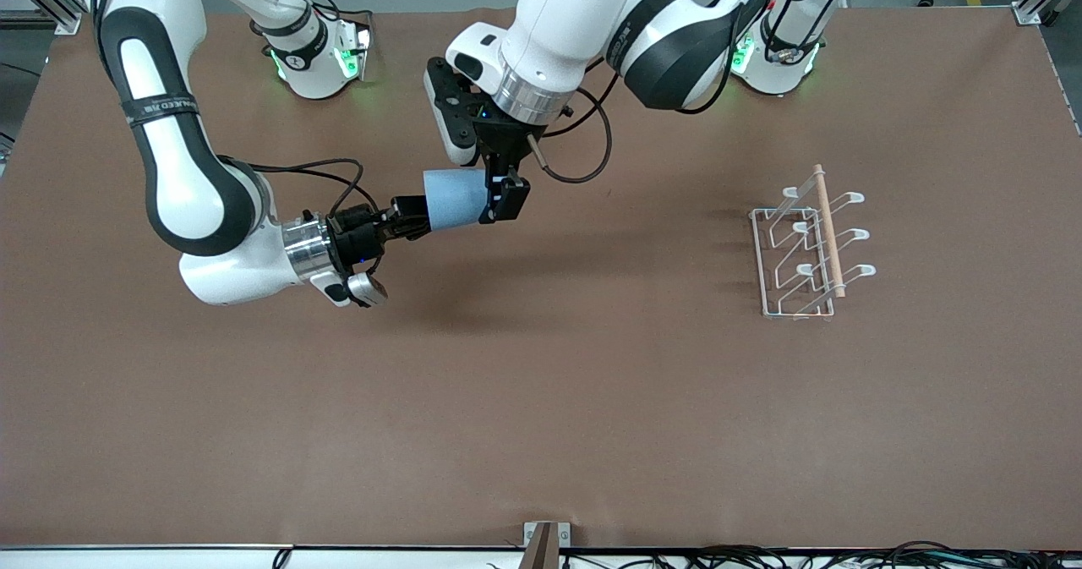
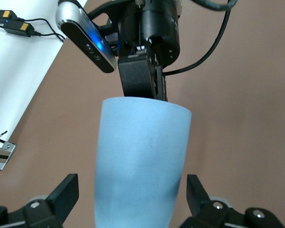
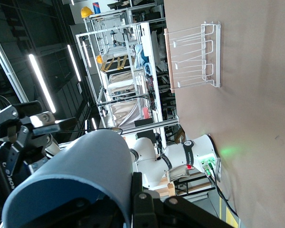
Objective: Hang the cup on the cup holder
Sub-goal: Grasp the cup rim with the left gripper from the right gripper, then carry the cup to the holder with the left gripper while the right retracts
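Observation:
The light-blue cup [image 1: 455,199] is held on its side in the air over the middle of the table. My right gripper [image 1: 412,216] is shut on the cup's rim, one finger inside and one outside, as the right wrist view shows [image 3: 128,199]. My left gripper [image 1: 500,197] is open around the cup's other end. In the left wrist view its fingers [image 2: 66,190] stand on either side of the cup [image 2: 142,161] without closing on it. The white wire cup holder [image 1: 803,248] with its wooden rod stands on the table toward the left arm's end, and also shows in the right wrist view [image 3: 194,57].
The brown table [image 1: 592,400] stretches bare between the grippers and the cup holder. A metal bracket [image 1: 545,539] sits at the table edge nearest the front camera. Cables run along that edge.

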Motion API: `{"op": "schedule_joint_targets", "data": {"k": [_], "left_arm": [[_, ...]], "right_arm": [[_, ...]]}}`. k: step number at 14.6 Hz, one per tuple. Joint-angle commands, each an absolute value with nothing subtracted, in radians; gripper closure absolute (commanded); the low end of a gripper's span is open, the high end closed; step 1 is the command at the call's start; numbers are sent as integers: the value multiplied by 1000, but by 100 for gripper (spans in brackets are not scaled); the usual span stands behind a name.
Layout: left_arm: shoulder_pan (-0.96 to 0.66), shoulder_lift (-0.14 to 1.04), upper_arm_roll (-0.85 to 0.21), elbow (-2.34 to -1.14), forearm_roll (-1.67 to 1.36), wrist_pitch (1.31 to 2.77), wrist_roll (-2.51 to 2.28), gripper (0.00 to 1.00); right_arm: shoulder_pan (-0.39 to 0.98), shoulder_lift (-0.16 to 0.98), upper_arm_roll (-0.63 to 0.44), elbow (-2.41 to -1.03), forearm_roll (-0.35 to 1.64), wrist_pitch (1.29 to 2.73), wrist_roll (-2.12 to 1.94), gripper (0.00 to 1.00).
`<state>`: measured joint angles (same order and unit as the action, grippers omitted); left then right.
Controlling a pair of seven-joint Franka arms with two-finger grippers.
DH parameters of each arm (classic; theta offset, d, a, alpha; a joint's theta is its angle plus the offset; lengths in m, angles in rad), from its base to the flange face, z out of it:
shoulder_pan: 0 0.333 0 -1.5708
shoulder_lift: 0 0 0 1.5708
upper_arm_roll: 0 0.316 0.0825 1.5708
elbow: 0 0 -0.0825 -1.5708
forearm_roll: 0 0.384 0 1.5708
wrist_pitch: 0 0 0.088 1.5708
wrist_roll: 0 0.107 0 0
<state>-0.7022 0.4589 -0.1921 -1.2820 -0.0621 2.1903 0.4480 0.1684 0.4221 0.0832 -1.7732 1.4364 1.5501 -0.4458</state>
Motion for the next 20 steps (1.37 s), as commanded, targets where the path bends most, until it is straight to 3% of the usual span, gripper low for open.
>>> {"op": "schedule_joint_targets", "data": {"k": [1,3,5,8,9,10,15,20], "left_arm": [[-713,482,-189,-1255,-9,2175,472,1],[-713,485,-189,-1255,3,2175,476,13],[-715,489,-193,-1255,29,2174,486,38],[-715,489,-193,-1256,44,2174,486,61],[-716,488,-193,-1256,51,2155,486,67],[-719,486,-193,-1255,55,2107,485,67],[-712,460,-186,-1253,170,1887,485,67],[-698,453,-181,-1262,444,1585,497,65]], "right_arm": [[172,426,80,-1775,1465,1536,-460,95],[170,426,80,-1775,1465,1536,-460,95],[170,426,80,-1775,1465,1536,-459,95],[170,426,80,-1775,1465,1534,-456,95],[166,426,80,-1775,1465,1526,-443,58],[166,426,78,-1773,1465,1517,-445,2],[164,416,63,-1790,1424,1531,-446,0],[164,348,-41,-1841,1137,1617,-446,0]]}}
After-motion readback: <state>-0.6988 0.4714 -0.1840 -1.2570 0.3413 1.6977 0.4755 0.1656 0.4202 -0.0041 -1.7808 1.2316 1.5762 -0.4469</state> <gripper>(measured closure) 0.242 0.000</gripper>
